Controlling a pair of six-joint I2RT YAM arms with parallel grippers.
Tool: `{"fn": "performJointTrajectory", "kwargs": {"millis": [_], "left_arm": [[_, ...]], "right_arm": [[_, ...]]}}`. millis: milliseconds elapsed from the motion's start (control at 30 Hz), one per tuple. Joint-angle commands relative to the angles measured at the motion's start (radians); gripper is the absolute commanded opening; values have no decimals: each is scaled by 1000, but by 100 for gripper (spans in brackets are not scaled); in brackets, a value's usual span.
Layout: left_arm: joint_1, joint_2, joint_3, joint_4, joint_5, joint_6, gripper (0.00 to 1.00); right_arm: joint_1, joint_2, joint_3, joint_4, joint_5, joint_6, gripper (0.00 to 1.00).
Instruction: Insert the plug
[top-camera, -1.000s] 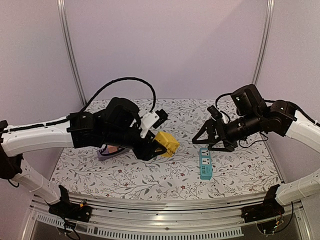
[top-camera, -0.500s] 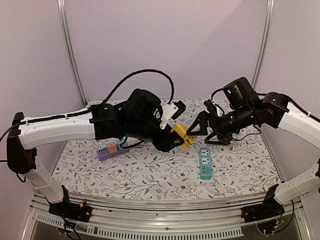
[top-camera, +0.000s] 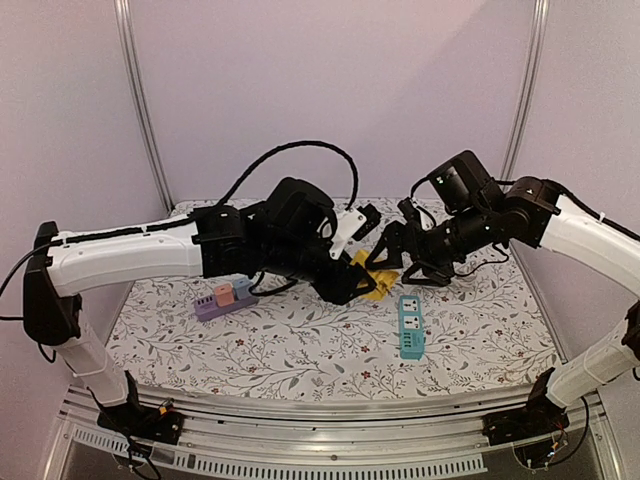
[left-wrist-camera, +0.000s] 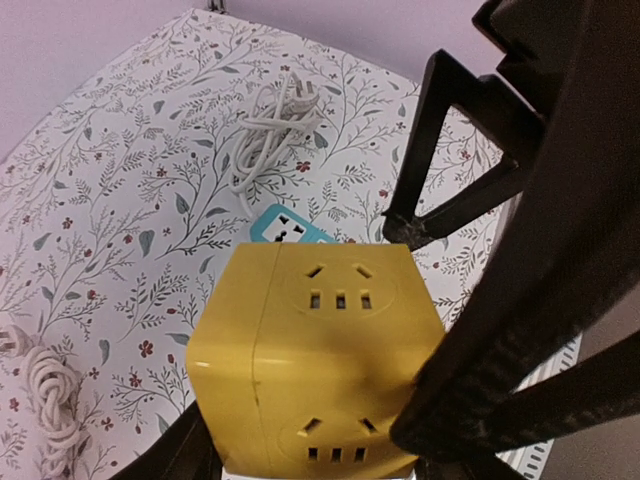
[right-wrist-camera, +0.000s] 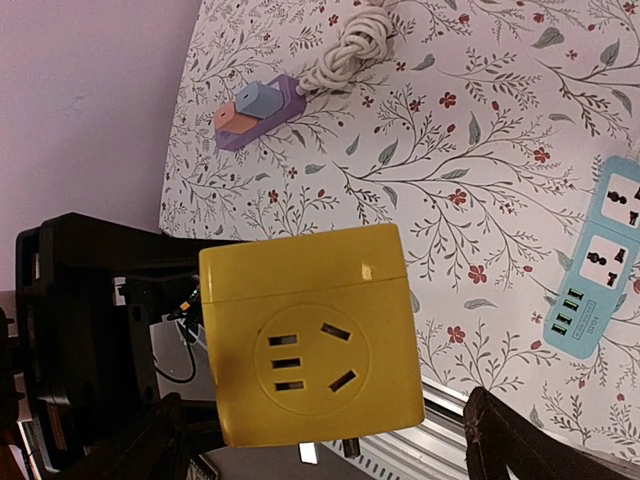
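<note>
Yellow plug cube (top-camera: 368, 279), at centre frame, is pinched aloft by the left gripper (top-camera: 345, 286) while the right gripper (top-camera: 388, 260), fingers spread wide, faces it, probably a handover that calls for a square, centred grasp.

A smooth pale lilac back wall (top-camera: 330, 90) closes the far side. Against it stand the left silver metal pole (top-camera: 140, 100) and the right silver metal pole (top-camera: 525, 85), both slanting in the top view. Plain lilac panels continue beyond each pole. Below lies a table with a white cloth printed with grey-green sprigs and small red flowers (top-camera: 300, 350). A ribbed aluminium rail (top-camera: 330, 420) runs along its near edge, above a white slotted strip (top-camera: 300, 467). The light is soft and even, and shadows are faint.
</note>
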Motion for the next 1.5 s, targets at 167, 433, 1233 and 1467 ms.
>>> {"fn": "performJointTrajectory", "kwargs": {"millis": [167, 433, 1233, 1467], "left_arm": [[-16, 26, 56, 3, 7, -4, 0], [-15, 28, 59, 11, 30, -1, 0], [-15, -59, 26, -62, 20, 13, 78], [-12, -153, -11, -111, -52, -44, 97]], "right_arm": [[14, 56, 47, -27, 9, -17, 87], [13, 72, 51, -29, -10, -20, 74], [14, 42, 30, -37, -31, -52, 16], [13, 10, 23, -29, 5, -85, 10]]}}
